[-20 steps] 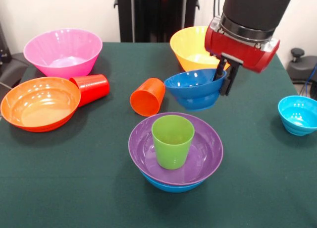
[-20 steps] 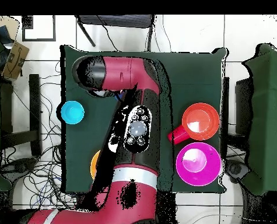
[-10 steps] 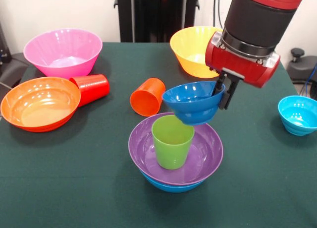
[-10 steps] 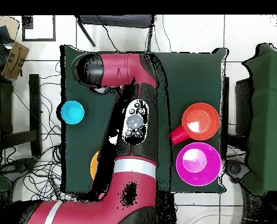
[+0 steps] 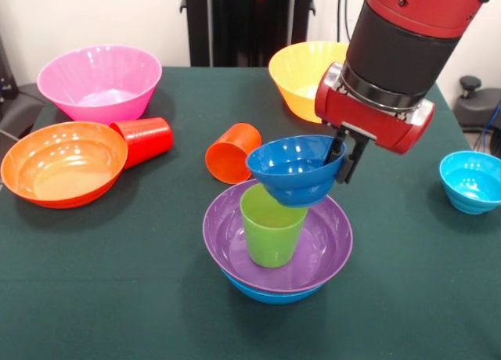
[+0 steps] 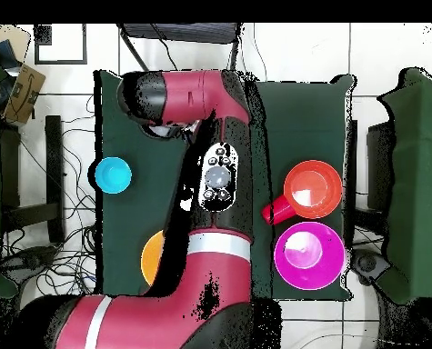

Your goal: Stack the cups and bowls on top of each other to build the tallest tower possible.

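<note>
Since a second ago, dark blue bowl [image 5: 293,171] moved over green cup [image 5: 272,224].

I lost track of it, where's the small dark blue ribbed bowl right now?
In the front view, the small dark blue ribbed plastic bowl hangs in the gripper, directly over the lime green plastic cup.

My arm [image 5: 407,31] is glossy red with a wide black cylindrical segment, a silver ring below it, and a black tool [image 5: 342,153] underneath.
</note>
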### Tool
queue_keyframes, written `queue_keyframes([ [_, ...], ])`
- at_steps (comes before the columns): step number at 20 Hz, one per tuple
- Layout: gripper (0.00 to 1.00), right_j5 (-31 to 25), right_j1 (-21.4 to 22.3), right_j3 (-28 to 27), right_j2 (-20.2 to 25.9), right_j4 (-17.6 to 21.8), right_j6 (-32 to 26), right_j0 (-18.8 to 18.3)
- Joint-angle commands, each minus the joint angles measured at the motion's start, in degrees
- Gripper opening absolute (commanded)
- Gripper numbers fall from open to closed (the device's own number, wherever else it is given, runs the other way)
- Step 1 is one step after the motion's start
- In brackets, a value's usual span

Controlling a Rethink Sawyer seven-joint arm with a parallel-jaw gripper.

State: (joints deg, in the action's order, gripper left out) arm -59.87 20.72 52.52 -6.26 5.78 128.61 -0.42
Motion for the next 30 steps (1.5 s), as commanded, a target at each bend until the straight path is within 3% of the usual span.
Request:
queue_keyframes([
  [1,0.0,-8.6,-2.1,-5.0,7.2,5.3,-20.5,-1.3],
  [30,0.0,-2.5,-1.2,-0.6,6.8,7.4,-24.4,-3.6],
])
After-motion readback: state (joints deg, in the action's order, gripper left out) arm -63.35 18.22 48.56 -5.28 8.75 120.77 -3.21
